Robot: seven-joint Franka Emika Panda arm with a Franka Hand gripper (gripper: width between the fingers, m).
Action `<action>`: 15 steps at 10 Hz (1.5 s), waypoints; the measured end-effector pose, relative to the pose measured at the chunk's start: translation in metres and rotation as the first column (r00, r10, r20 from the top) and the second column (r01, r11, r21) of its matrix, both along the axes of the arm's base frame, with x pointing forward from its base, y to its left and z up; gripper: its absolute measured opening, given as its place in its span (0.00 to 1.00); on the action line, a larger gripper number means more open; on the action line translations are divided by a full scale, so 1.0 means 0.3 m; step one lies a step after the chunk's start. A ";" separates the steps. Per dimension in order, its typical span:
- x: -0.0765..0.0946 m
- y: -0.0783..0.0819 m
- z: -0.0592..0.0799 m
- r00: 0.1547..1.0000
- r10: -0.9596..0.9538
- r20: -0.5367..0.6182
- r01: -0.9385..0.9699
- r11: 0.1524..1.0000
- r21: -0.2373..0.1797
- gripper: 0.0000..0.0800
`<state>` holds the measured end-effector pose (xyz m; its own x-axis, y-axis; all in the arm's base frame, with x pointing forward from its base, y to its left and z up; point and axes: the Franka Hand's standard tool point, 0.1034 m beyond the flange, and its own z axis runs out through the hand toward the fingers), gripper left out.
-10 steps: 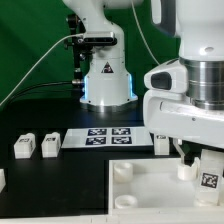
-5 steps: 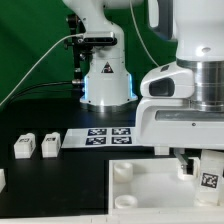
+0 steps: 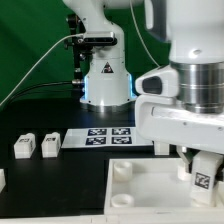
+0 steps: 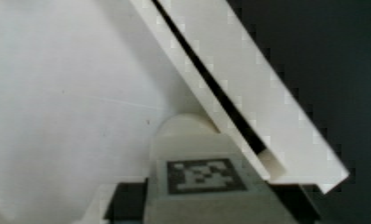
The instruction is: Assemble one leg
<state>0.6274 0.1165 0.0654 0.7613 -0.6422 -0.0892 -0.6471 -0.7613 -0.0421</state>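
White plastic filled the lower right of the exterior frame, where the arm's bulky wrist housing [image 3: 185, 110] hung over the black bench [image 3: 60, 185]. Beneath it the tool [image 3: 200, 165] was closed narrowly on the leg [image 3: 203, 181], a small white block whose black-and-white tag faced the camera. The leg sat slightly tilted, just above the right part of the large flat white panel [image 3: 150, 192]; whether its lower end touched the panel could not be told. Two round sockets [image 3: 121, 171] showed at the panel's left corners, one behind the other, both well apart from the held leg.

Along the middle of the frame lay the marker board [image 3: 108, 136], flat on the bench, its tags in two rows of two. Just beside its left end stood two spare blocks [image 3: 24, 147], side by side and close together. A third white piece [image 3: 2, 178] was cut off by the left edge of the frame. Behind the marker board, at upper centre, rose the arm's white base [image 3: 105, 75] against a green backdrop [image 3: 30, 40], with a thin cable [image 3: 35, 68] sweeping down toward the left.

Through the wrist view, which was blurred, the leg [image 4: 203, 176] appeared with its tag square to the lens. The panel's broad pale face [image 4: 57, 90] lay beside it, and a long white edge [image 4: 235, 95] ran diagonally between that face and the dark bench [image 4: 333, 60]. The tool's fingers could not be made out clearly there.
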 end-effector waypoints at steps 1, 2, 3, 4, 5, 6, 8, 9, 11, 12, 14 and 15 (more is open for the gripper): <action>0.007 -0.004 -0.001 0.984 -0.175 0.005 0.175 0.984 0.019 0.37; 0.012 -0.005 -0.004 0.934 -0.358 0.023 0.356 0.932 0.065 0.37; 0.004 -0.007 -0.004 0.855 -0.518 0.036 0.511 0.852 0.116 0.37; 0.003 0.007 -0.006 0.767 -0.641 0.032 0.631 0.763 0.140 0.37; 0.003 0.027 -0.007 0.694 -0.720 0.011 0.710 0.687 0.151 0.37; 0.007 0.039 -0.008 0.594 -0.804 -0.023 0.797 0.585 0.149 0.37; 0.013 0.036 -0.008 0.501 -0.864 -0.050 0.859 0.489 0.152 0.37; 0.012 0.037 -0.008 0.506 -0.861 -0.049 0.856 0.494 0.152 0.46; 0.012 0.038 -0.008 0.507 -0.861 -0.049 0.856 0.495 0.152 0.65; 0.012 0.038 -0.008 0.507 -0.861 -0.049 0.855 0.495 0.152 0.76; 0.012 0.038 -0.008 0.578 -0.816 -0.028 0.808 0.567 0.159 0.80; 0.011 0.039 -0.005 0.663 -0.748 -0.001 0.738 0.654 0.163 0.81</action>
